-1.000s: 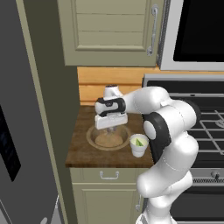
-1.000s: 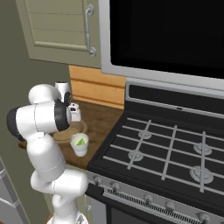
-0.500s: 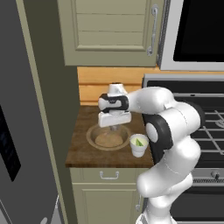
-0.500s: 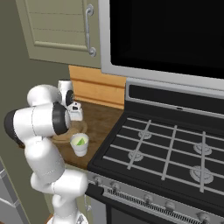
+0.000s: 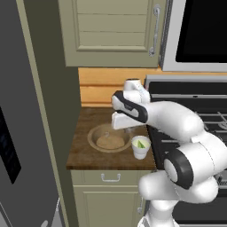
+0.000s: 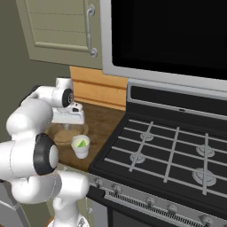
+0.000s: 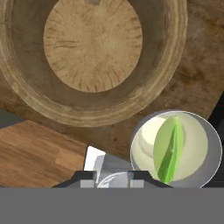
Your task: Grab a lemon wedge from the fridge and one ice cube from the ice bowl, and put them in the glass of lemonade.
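The ice bowl (image 5: pixel 94 138) (image 7: pixel 30 94) is a wide tan-brown bowl on the wooden counter. To its right stands the glass of lemonade (image 5: pixel 140 152) (image 6: pixel 80 151) (image 7: pixel 205 144), with a green lemon wedge (image 7: pixel 168 153) lying in it. My gripper (image 5: pixel 125 128) (image 7: pixel 113 177) hangs above the bowl's right rim, close to the glass. It is shut on a small whitish, see-through ice cube (image 7: pixel 98 161). The grey fridge (image 5: pixel 22 133) fills the left side, the door nearest the counter open.
A black gas stove (image 6: pixel 168 155) adjoins the counter on the right, with a microwave (image 6: pixel 168 35) above it. Beige wall cabinets (image 5: pixel 111 31) hang over the counter. A tall panel (image 5: pixel 57 111) separates the fridge from the small counter (image 5: pixel 84 157).
The gripper has moved right from over the bowl's middle to its right rim, nearer the glass, with the ice cube between its fingers.
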